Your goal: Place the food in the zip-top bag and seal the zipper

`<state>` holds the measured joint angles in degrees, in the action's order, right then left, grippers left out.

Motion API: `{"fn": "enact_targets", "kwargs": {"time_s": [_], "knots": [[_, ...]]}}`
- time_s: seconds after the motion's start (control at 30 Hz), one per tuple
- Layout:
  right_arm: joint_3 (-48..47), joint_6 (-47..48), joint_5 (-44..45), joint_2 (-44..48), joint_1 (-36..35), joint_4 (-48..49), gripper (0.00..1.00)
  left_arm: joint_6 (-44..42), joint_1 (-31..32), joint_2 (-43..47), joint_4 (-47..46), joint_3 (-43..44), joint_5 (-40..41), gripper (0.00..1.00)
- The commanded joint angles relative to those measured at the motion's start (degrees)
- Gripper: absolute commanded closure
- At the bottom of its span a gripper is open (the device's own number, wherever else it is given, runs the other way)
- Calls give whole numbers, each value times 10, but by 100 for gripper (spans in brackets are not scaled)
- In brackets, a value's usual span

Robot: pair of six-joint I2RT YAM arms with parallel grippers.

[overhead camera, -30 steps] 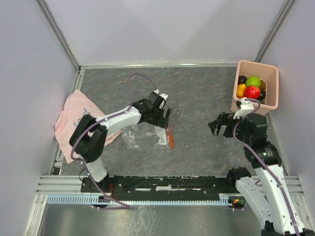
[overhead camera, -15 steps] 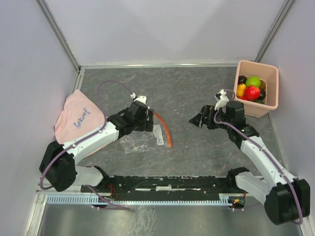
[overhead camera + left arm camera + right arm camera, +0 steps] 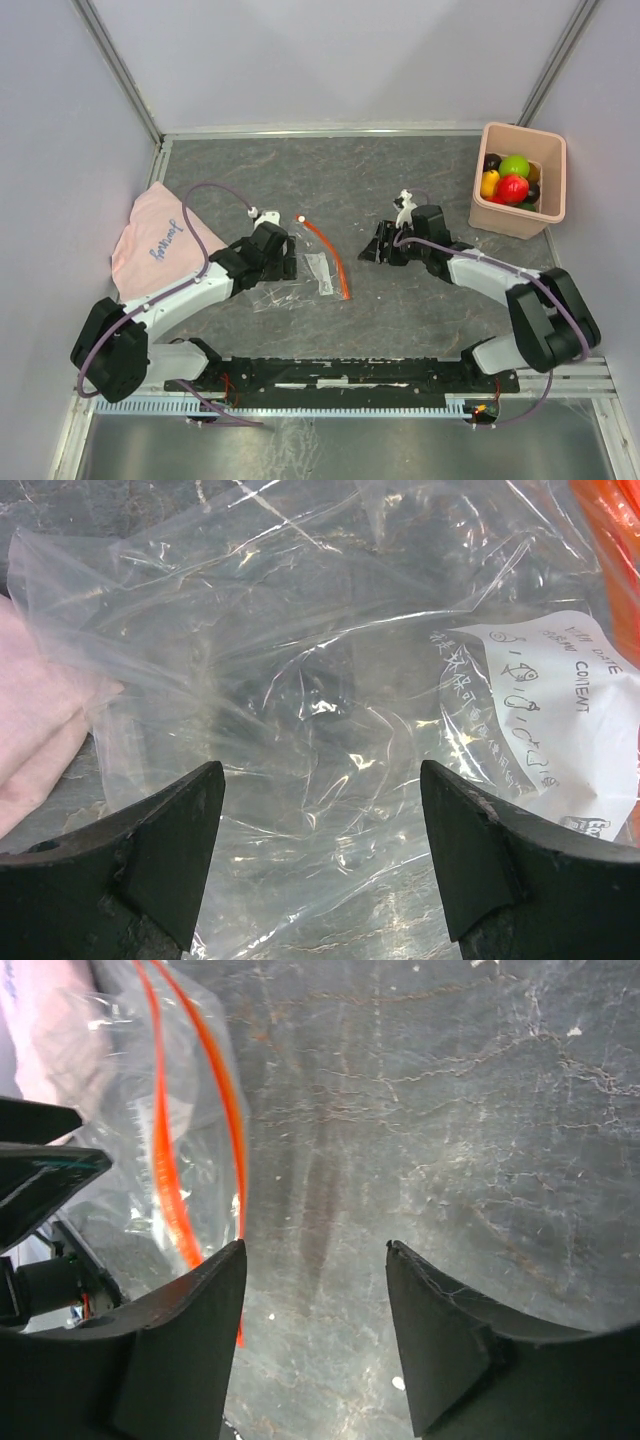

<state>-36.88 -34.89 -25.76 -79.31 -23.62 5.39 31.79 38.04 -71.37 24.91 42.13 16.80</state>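
Observation:
The clear zip-top bag (image 3: pixel 298 279) lies flat on the grey table, its red-orange zipper (image 3: pixel 334 258) along the right edge with a small white end piece. My left gripper (image 3: pixel 284 262) is open, low over the bag's left part; the left wrist view shows the crinkly plastic (image 3: pixel 300 680) between the fingers and the white label beyond the right finger. My right gripper (image 3: pixel 377 247) is open and empty, just right of the zipper; the zipper strip (image 3: pixel 165 1170) shows at the left of the right wrist view. The food (image 3: pixel 512 180) sits in the pink bin.
The pink rectangular bin (image 3: pixel 545 210) stands at the back right. A pink cloth (image 3: pixel 150 240) lies at the left, partly under the bag's edge and also in the left wrist view (image 3: pixel 40 740). Metal frame rails edge the table.
My left gripper has drawn back left and down off the bag's mouth. My right gripper has swung left from near the bin to beside the zipper. The bag's zipper edge lies about where it did, still curved.

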Motion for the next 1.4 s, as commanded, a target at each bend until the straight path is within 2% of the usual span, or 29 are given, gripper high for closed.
{"fn": "enact_targets", "kwargs": {"time_s": [0.0,0.07,0.47,0.77,0.97,1.17,1.3,1.37], "knots": [[-19,-11,0,-56,-11,91,35,18,-4,23,-45,-10,5,15],[-29,-15,-2,-97,-24,118,35,18,-3,29,-56,-20,1,15],[-55,-62,-60,-195,-58,221,35,17,-4,35,-78,-35,-18,15],[-81,-64,-80,-238,-85,236,37,18,-4,38,-90,-43,-31,15],[-85,-77,-91,-241,-94,254,60,21,-4,58,-103,-44,-45,15],[-78,-76,-82,-205,-98,245,85,29,-4,80,-110,-34,-65,15],[-73,-48,-36,-143,-102,181,98,40,-4,95,-94,-10,-82,15],[-73,-23,1,-96,-108,136,98,50,-4,104,-87,2,-87,14]]}}
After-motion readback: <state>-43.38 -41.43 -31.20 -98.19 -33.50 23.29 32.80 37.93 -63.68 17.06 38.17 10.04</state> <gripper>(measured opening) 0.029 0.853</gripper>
